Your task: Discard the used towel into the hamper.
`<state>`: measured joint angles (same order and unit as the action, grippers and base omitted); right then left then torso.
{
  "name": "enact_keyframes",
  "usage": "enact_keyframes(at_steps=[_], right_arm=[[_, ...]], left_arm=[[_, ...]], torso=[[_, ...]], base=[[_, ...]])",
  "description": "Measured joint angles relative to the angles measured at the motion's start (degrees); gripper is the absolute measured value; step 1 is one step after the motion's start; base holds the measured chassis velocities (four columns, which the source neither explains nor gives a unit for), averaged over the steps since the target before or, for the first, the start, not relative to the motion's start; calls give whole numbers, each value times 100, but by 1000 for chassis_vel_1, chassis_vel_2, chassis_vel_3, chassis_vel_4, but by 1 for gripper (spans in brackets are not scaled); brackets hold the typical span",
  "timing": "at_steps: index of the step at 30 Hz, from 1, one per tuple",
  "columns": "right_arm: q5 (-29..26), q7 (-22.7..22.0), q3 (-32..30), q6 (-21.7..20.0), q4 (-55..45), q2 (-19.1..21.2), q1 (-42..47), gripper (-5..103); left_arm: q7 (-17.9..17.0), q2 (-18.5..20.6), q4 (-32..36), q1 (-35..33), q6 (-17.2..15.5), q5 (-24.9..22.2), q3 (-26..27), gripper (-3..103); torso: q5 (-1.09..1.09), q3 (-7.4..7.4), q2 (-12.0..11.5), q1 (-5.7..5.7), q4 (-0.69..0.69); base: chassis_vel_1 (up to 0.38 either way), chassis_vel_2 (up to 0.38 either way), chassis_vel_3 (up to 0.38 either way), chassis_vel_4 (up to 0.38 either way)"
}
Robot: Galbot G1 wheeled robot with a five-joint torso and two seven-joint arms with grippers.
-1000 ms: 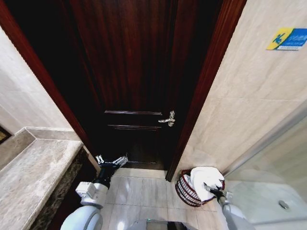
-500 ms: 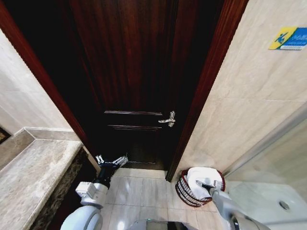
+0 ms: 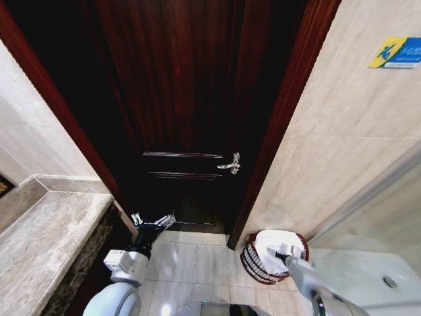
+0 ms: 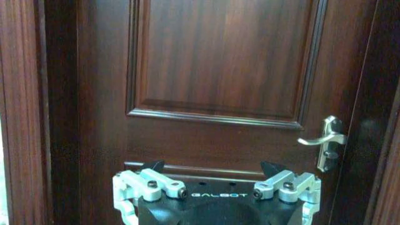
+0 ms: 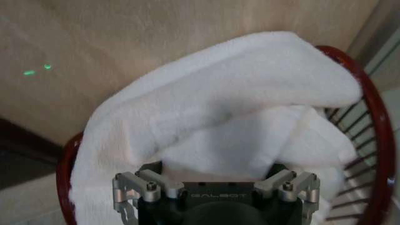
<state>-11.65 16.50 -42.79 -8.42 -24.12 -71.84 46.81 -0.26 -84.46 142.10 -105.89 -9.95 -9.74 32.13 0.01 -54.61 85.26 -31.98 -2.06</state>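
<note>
The white used towel (image 3: 281,241) lies bunched in the top of the hamper (image 3: 254,262), a small round dark red wire basket on the floor by the door frame. In the right wrist view the towel (image 5: 237,117) drapes over the hamper's red rim (image 5: 380,122). My right gripper (image 3: 279,254) hovers just over the towel, and its fingers stand apart in the right wrist view (image 5: 214,167) with nothing clamped between them. My left gripper (image 3: 152,222) is held open at low height in front of the door, its spread fingers (image 4: 153,166) empty.
A dark wooden door (image 3: 191,112) with a silver lever handle (image 3: 231,164) stands shut ahead. A marble counter (image 3: 46,243) runs along the left. Beige tiled wall and a glass shower screen (image 3: 368,217) close off the right. Tiled floor (image 3: 197,263) lies between the arms.
The towel has sunk from a raised bunch above the hamper down into it. My right gripper moved lower and a little left and is still open. The left arm stayed still.
</note>
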Motion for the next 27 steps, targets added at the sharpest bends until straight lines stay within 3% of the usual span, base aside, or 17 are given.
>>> enact_keyframes(at_steps=[2, 5, 6, 8, 11, 12, 14, 18, 21, 27], right_arm=[[-137, 8, 50, -91, -557, 28, 374, 100], [-561, 5, 125, -239, -2216, 120, 1467, 100], [-674, 3, 120, -246, -2806, 142, 1886, 100], [-741, 0, 96, -242, -3249, 159, 2215, 100], [-845, -22, -1, -203, -4032, 169, 2796, 100], [-898, -43, -63, -158, -4418, 165, 3067, 100], [-996, -73, -133, -72, -4918, 139, 3464, 100], [-1047, -77, -215, 115, -5332, 78, 3815, 100], [-1165, -48, -285, 527, -5664, -1, 4122, 100], [-1106, -12, -320, 850, -5653, -57, 4204, 100]], left_arm=[[0, 1, 0, -1, 0, 0, 0, 100], [0, 0, 0, 0, 0, 0, 0, 100], [0, 1, 0, 0, 0, 0, 0, 100], [0, -1, 0, 0, 0, 0, 0, 100], [-1, 2, 0, 1, 0, 0, 1, 100], [0, 1, 0, 0, 0, 0, 0, 100], [0, 0, 0, 0, 0, 0, 0, 100], [0, 0, 0, 0, 0, 0, 0, 100], [-1, 1, 0, 0, 0, 0, 0, 100], [0, 0, 0, 0, 0, 0, 0, 100]], torso=[[4, -1, 0, 0, 5], [-6, 1, 0, 1, 7], [2, 0, 0, 2, 6], [2, 1, 0, 2, 3], [-2, 1, 0, 2, 9], [-2, 1, 0, 2, 3], [-2, 1, 1, 2, 4], [0, 1, 1, 2, 4], [-1, 0, 1, 2, 4], [0, 0, 1, 1, 4]], base=[[0, 0, 0, 0], [0, 0, 0, 0], [0, 0, 0, 0], [0, 0, 0, 0], [0, 0, 0, 0], [0, 0, 0, 0], [0, 0, 0, 0], [0, 0, 0, 0], [0, 0, 0, 0], [0, 0, 0, 0]])
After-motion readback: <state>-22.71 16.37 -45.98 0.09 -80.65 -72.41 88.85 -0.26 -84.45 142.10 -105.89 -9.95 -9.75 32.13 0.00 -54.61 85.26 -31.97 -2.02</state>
